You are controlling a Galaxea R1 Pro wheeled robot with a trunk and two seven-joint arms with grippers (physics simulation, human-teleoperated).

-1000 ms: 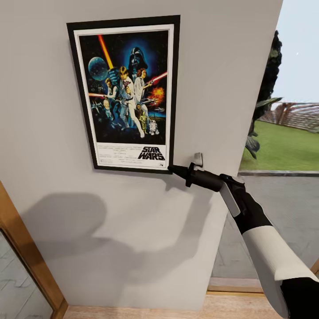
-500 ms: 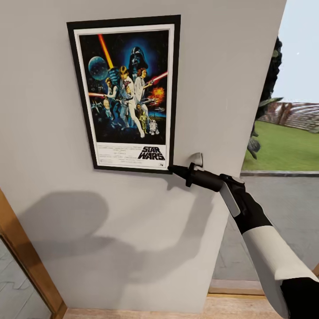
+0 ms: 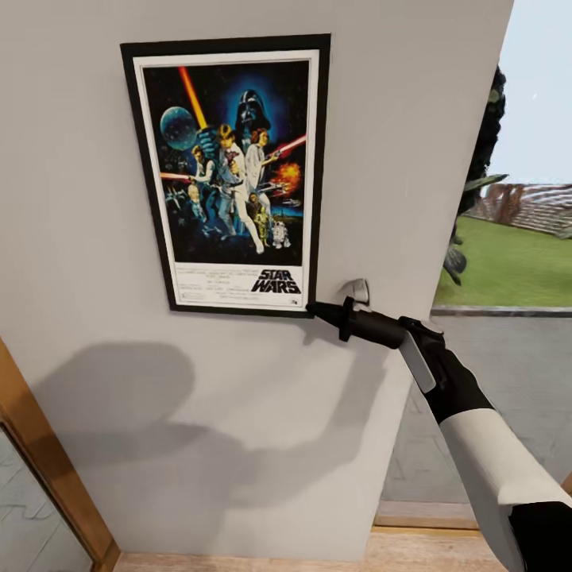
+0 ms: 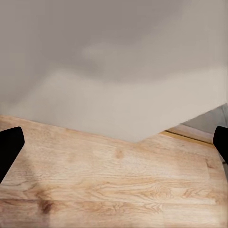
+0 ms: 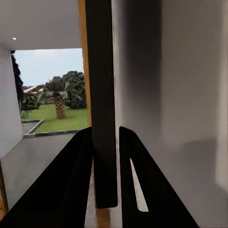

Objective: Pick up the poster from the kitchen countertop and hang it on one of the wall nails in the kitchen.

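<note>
Poster (image 3: 234, 175), portrait rectangle, thin black frame, white inner border, colourful figures on dark blue with the logo along the bottom: lies flat against a matte pale grey wall (image 3: 381, 119), upper half of the head view, tilted slightly so its top leans toward 11 o'clock. Soft dark shadows fall on the wall below it.

Right gripper (image 3: 314, 308), glossy black and tapering, on a white-and-black arm that enters from 5 o'clock. Its tip sits at the poster's lower right corner. In the right wrist view the two black fingers (image 5: 76, 180) are closed on the poster's thin dark edge (image 5: 104, 104), which runs straight up between them; grasping the frame.

A small pale grey bracket-like piece (image 3: 357, 291) stands off the wall just at 1 o'clock of the gripper; what it is cannot be told.

Against half a second ago: poster sits a little further toward 3 o'clock and a touch lower in the head view, while the wall edge and garden view hold place. The gripper tip has shifted the same way with it.

Left gripper (image 4: 114, 142): black fingertips (image 4: 9, 147) at opposite edges of the left wrist view, spread wide apart, nothing between them. Beyond them, pale wood plank floor (image 4: 114, 190) with visible grain, meeting the grey wall.

Beyond the wall's right edge at 3 o'clock: green lawn (image 3: 508, 270), dark foliage, pale sky.
</note>
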